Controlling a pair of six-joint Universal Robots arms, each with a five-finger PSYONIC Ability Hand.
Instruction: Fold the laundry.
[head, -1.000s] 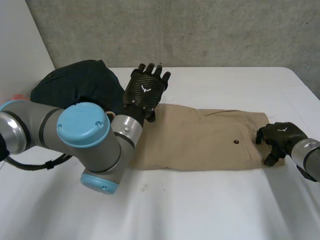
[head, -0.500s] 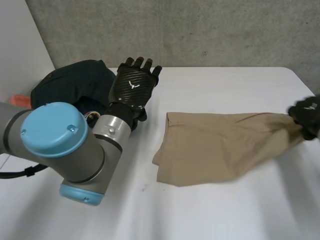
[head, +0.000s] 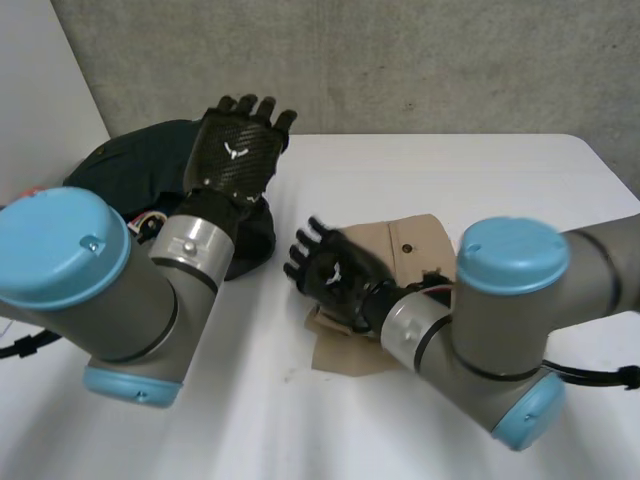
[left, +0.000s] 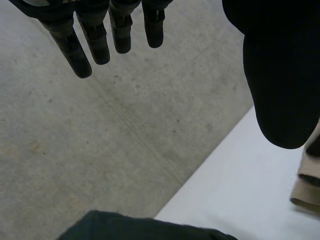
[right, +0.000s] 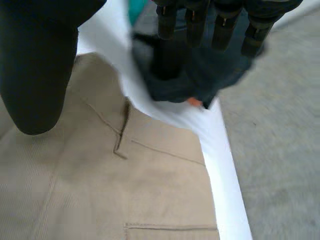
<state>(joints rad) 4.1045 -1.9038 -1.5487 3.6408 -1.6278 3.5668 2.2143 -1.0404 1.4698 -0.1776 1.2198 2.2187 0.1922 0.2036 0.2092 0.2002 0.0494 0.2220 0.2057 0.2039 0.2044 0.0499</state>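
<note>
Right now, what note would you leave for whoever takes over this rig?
Left hand: open, fingers straight, raised above the dark garment, holding nothing.
Right hand: open, fingers spread, over the tan shorts, not gripping them.
The shorts lie doubled over near the middle of the white table; the fold looks rough.
The dark garment is an unfolded heap at the far left.
Left to do: neaten the shorts, then fold the dark garment.

White table (head: 450, 160), grey concrete wall (head: 400, 60) (speckled) behind.

white table (head: 480, 170), tan trousers (head: 425, 235), dark clothing heap (head: 130, 165)
</note>
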